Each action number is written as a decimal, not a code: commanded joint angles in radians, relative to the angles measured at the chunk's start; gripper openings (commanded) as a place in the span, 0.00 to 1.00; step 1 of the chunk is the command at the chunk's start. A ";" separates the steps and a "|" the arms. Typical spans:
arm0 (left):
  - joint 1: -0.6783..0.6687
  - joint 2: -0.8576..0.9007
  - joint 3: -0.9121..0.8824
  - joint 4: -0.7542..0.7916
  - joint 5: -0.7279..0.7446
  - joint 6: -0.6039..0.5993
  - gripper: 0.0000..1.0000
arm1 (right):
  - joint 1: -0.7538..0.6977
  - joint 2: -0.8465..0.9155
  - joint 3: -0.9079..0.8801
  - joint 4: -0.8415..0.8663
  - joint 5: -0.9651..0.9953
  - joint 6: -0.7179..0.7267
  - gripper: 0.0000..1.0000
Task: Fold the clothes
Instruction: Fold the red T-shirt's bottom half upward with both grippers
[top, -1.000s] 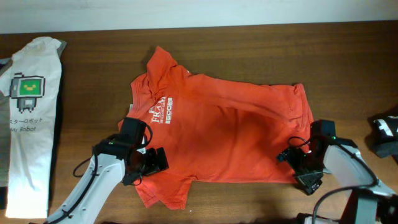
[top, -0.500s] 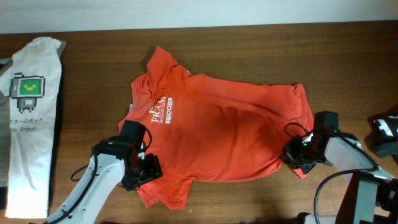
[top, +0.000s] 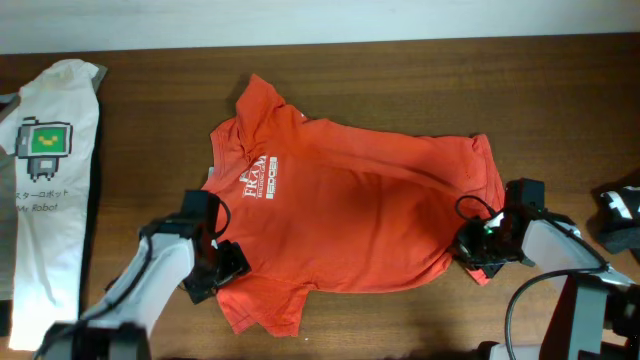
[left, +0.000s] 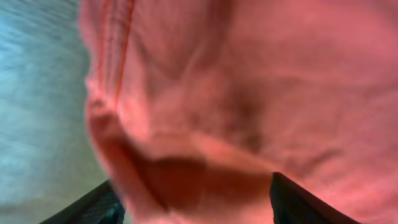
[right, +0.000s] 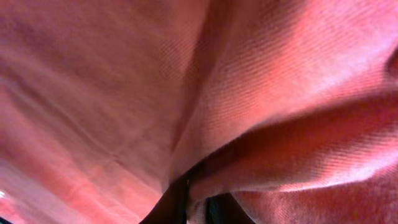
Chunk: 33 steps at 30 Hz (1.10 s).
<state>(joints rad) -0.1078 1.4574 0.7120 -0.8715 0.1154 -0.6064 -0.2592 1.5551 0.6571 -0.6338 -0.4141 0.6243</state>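
The clothes, a red-orange T-shirt (top: 360, 210) with white chest lettering, lie spread flat on the brown table (top: 400, 70), collar to the left. My left gripper (top: 222, 272) is at the shirt's near-left sleeve. In the left wrist view its dark fingers (left: 93, 205) stand apart with a thick bunch of red fabric (left: 249, 74) filling the gap. My right gripper (top: 472, 255) sits at the near-right hem corner. In the right wrist view the gripper (right: 196, 208) is pinched on a fold of the red cloth (right: 124, 74), which fills the frame.
A white T-shirt with a green robot print (top: 45, 190) lies along the left edge of the table. A black object (top: 620, 215) sits at the right edge. A pale wall strip runs behind the table's far edge.
The right gripper has closed onto the shirt's fabric, and the left is still closing. The right gripper moved inward onto the hem corner. The left arm has shifted a little to the left at the sleeve.
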 joint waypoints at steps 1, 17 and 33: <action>0.006 0.099 -0.012 0.034 0.023 -0.006 0.52 | 0.015 0.101 -0.078 0.027 0.076 -0.015 0.15; 0.006 -0.043 0.116 0.060 0.022 0.016 0.00 | 0.015 0.097 -0.077 -0.011 0.066 -0.015 0.04; 0.006 -0.089 0.172 0.131 0.018 0.040 0.00 | 0.015 -0.185 -0.071 -0.253 0.071 0.004 0.04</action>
<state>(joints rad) -0.1024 1.3819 0.8627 -0.7509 0.1307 -0.6018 -0.2489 1.4136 0.5850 -0.8833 -0.3779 0.6174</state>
